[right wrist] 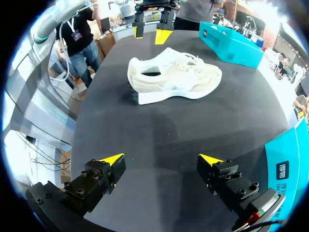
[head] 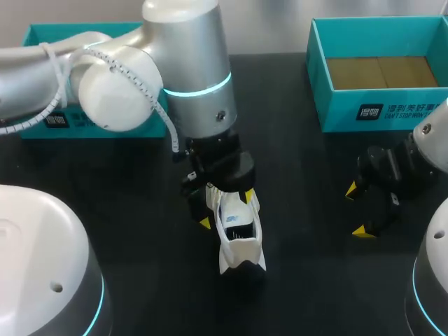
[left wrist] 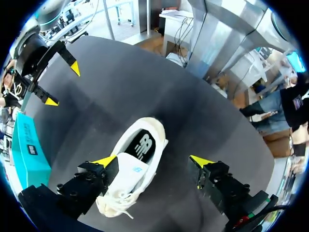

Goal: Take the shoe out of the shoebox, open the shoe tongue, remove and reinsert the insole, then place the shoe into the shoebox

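Standing upright near the middle of the dark surface [head: 126, 210], the white shoe [head: 241, 252] is outside both teal boxes, with its opening facing up and the dark insole [left wrist: 143, 145] showing at the heel. The left tool [head: 225, 210] hangs over the shoe's far end with its 2 fingers spread. One finger is right beside the shoe's side near the tongue and the other is well apart from it, so it grips nothing. The right tool [head: 355, 210] sits well to the shoe's right, low over the surface, also spread and empty, with the shoe lying side-on ahead of it. The open right box [head: 378, 112] stands at the far right corner, and the left box [head: 42, 35] at the far left is partly hidden behind the left arm.
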{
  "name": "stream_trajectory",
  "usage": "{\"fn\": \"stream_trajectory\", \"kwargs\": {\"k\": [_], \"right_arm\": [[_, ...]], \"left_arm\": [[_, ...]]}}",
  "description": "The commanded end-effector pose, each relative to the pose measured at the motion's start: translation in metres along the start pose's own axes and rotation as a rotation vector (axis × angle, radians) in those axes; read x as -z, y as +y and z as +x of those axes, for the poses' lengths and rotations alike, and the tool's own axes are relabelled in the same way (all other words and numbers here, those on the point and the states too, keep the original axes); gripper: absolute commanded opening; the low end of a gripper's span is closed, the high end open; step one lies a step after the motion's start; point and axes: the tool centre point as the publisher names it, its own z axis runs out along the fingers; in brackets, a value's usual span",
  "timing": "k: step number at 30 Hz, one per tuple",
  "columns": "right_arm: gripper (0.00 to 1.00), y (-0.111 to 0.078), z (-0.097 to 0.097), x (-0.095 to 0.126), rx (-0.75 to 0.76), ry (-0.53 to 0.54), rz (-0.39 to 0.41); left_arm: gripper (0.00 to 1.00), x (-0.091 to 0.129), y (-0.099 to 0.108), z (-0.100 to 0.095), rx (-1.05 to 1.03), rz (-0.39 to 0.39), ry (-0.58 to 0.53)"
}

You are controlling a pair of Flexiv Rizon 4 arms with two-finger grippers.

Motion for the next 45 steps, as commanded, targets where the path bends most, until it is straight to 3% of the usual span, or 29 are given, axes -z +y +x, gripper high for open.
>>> {"fn": "stream_trajectory", "kwargs": {"k": [1, 9, 17, 18, 20, 30, 34, 36, 45], "right_arm": [[1.00, 0.001, 0.000, -0.001, -0.001, -0.001, 0.003], [1.00, 0.001, 0.000, -0.001, -0.001, -0.001, 0.003], [1.00, 0.001, 0.000, -0.001, -0.001, -0.001, 0.003], [1.00, 0.001, 0.000, -0.001, -0.001, -0.001, 0.003], [1.00, 0.001, 0.000, -0.001, -0.001, -0.001, 0.003], [1.00, 0.001, 0.000, -0.001, -0.001, -0.001, 0.003], [1.00, 0.001, 0.000, -0.001, -0.001, -0.001, 0.003], [1.00, 0.001, 0.000, -0.001, -0.001, -0.001, 0.003], [1.00, 0.001, 0.000, -0.001, -0.001, -0.001, 0.003]], "left_arm": [[1.00, 0.003, -0.001, 0.002, 0.000, -0.005, -0.001], [1.00, 0.003, -0.001, 0.002, 0.000, -0.005, -0.001], [1.00, 0.000, -0.029, 0.024, 0.510, 0.053, 0.007], [1.00, 0.000, -0.029, 0.026, 0.688, 0.077, 0.003], [1.00, 0.004, -0.029, 0.030, 0.857, 0.008, -0.097], [1.00, 0.004, -0.029, 0.030, 0.857, 0.008, -0.097], [1.00, -0.015, -0.040, 0.026, 1.048, 0.034, -0.104], [1.00, -0.020, -0.046, 0.024, 1.144, -0.004, -0.147], [1.00, -0.037, -0.053, 0.021, 1.145, -0.056, -0.203]]}}
